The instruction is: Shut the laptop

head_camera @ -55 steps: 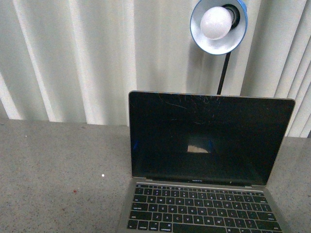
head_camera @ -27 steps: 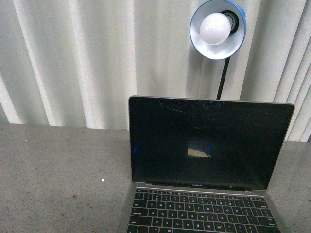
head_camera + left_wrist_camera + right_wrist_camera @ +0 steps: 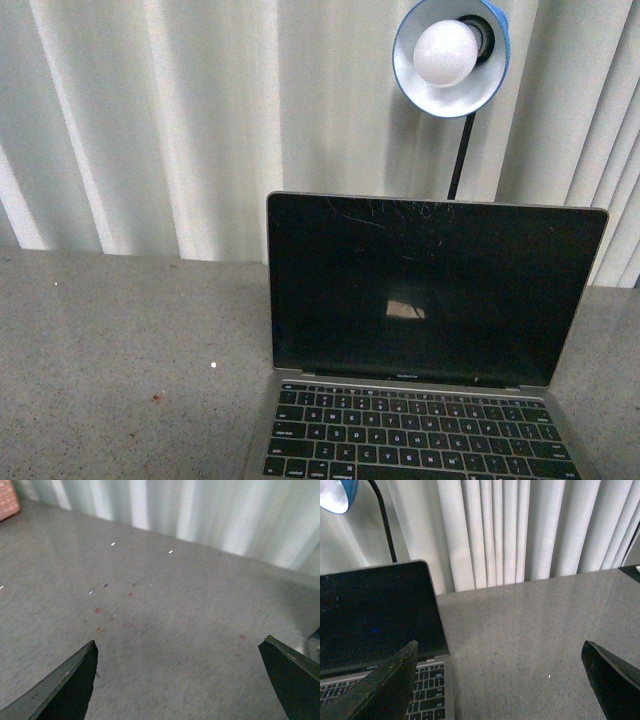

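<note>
So the laptop [image 3: 435, 290] stands open on the grey surface [image 3: 120, 340], its screen upright and facing the robot. The left pincer [image 3: 179, 645] and right pincer [image 3: 500, 647] both gape apart, empty. Best to hook over the lid's top edge and lower it slowly. The bezel lettering is too small to read.

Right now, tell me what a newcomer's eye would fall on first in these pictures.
The open laptop dominates, its scratched black screen standing upright at the lower right of the front view on a grey speckled table. Directly above and behind it, a blue lamp with a white bulb faces the camera against a pale pleated curtain.
</note>
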### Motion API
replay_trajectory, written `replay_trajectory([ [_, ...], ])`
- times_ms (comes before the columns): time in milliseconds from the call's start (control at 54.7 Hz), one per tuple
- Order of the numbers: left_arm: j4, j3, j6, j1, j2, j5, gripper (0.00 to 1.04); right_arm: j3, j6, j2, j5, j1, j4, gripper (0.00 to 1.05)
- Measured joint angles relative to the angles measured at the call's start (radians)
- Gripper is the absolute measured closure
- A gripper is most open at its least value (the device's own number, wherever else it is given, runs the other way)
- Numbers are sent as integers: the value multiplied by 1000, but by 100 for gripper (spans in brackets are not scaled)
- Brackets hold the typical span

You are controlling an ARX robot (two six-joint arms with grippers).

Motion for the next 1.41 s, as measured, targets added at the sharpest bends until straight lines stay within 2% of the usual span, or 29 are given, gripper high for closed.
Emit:
replay_trajectory([
  [110,241,63,38,10,237,68,7,78,-68,263,-68,-97,236,7],
  [220,469,191,100,31,532,132,7,192,-126,504,-132,-164,375,7],
  [348,567,368,179,42,794,186,7,374,-216,748,-213,-210,396,7],
  [476,568,565,303,26,995,254,7,586,-370,951,-261,-216,360,7],
  [659,465,858,565,-25,1170,374,7,850,-683,1126,-372,-190,278,7],
  [805,304,1125,935,-87,1272,503,7,1052,-1038,1242,-506,-145,98,7],
  [1024,79,1289,1344,-135,1342,600,7,1215,-1395,1329,-591,-102,-109,7],
  [1189,-103,1390,1596,-156,1386,613,7,1312,-1538,1371,-608,-90,-234,7],
  [1409,-269,1524,1676,-180,1439,582,7,1404,-1596,1399,-625,-82,-346,7],
])
